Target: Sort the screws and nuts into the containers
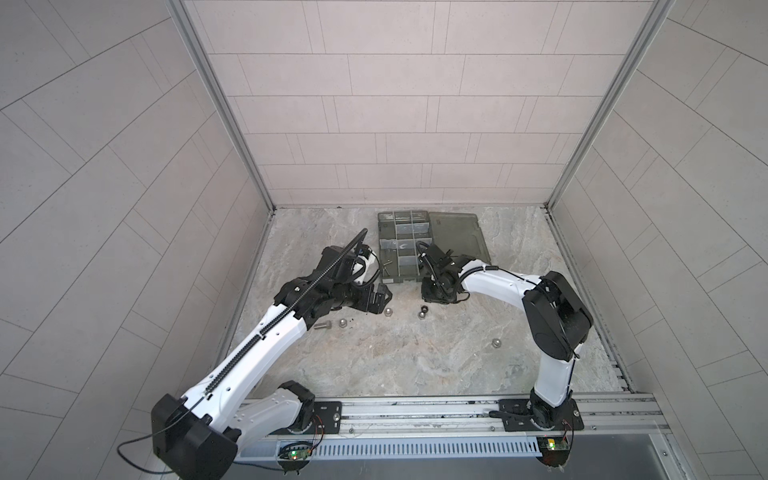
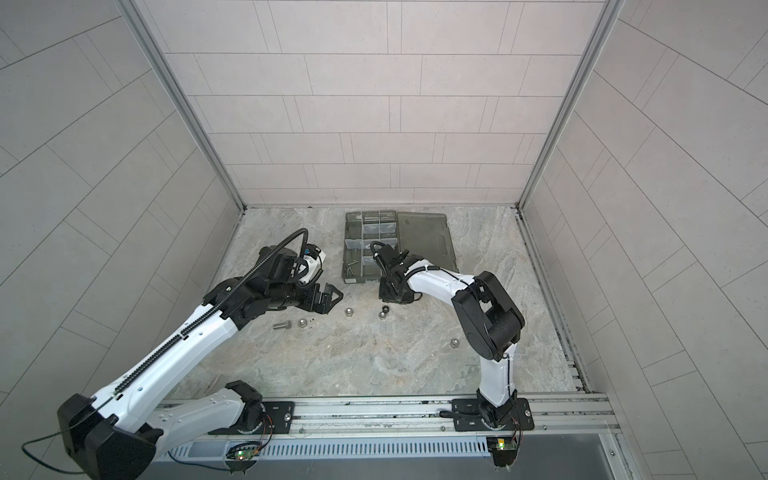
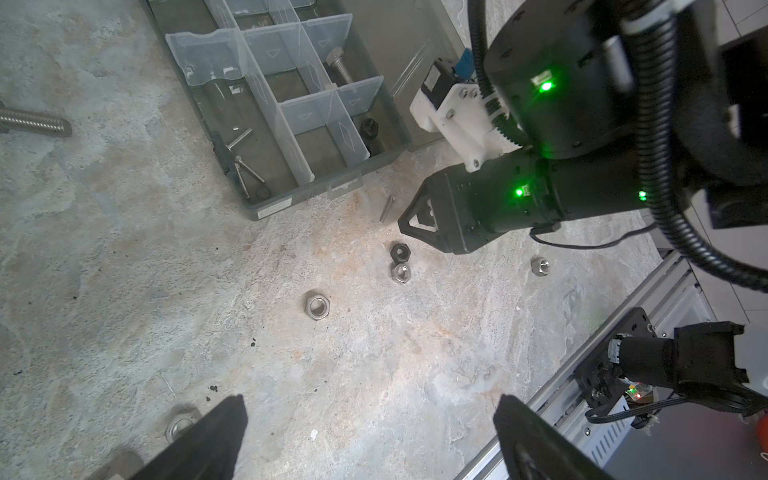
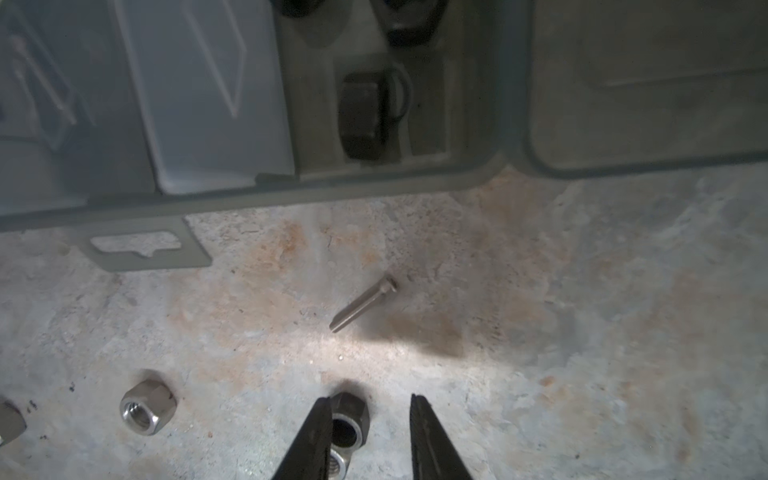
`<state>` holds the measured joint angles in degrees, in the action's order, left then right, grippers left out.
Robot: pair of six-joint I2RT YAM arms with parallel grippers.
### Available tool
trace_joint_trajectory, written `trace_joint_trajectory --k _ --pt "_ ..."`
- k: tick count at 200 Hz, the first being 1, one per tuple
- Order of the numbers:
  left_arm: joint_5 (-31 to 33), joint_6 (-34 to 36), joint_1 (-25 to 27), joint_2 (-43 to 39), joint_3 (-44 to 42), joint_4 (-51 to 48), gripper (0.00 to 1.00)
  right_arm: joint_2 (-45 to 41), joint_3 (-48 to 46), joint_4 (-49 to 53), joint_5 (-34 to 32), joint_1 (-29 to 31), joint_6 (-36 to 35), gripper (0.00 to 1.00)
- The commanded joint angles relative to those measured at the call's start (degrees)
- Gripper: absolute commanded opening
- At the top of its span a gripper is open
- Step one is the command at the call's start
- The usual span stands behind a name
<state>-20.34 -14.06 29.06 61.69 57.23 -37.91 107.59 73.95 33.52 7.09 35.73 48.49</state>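
My right gripper [image 4: 371,432] is low over the floor, open partway near a black nut [image 4: 352,417]. The nut lies clear of both fingers. A silver nut [image 4: 337,462] lies against the black one. A thin screw [image 4: 365,302] lies between them and the organizer box [image 1: 380,249] with its containers. My left gripper [image 3: 370,419] hovers wide open and empty, with a silver nut [image 3: 180,426] by one fingertip. A thick screw [image 1: 322,325] and nuts [image 1: 341,323] lie near it in both top views.
The box lid [image 1: 457,237] lies open flat to the right of the box. The compartments hold thin screws [image 3: 245,166], a thick bolt [image 3: 338,66] and a black nut [image 3: 369,126]. Loose nuts [image 1: 387,312] [image 1: 496,343] lie on the floor. The rail [image 1: 415,409] runs along the front edge.
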Motion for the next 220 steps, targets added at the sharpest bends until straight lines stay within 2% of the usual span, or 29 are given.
trace_joint_trajectory --k 1,55,98,220 --pt "-1.3 0.0 0.3 -2.2 -1.4 1.4 1.00 2.2 3.1 1.5 -3.6 0.3 5.9 0.33" --pt "-1.7 1.1 0.3 -4.4 -2.4 1.6 1.00 7.0 10.1 6.0 -4.8 0.5 7.6 0.32" --pt "-1.7 1.4 0.3 -4.9 -2.7 1.4 1.00 8.0 10.7 7.5 -4.6 0.5 9.7 0.31" --pt "-1.0 1.8 0.3 -5.9 -2.9 0.7 1.00 12.3 14.1 8.9 -2.9 -0.2 9.4 0.29"
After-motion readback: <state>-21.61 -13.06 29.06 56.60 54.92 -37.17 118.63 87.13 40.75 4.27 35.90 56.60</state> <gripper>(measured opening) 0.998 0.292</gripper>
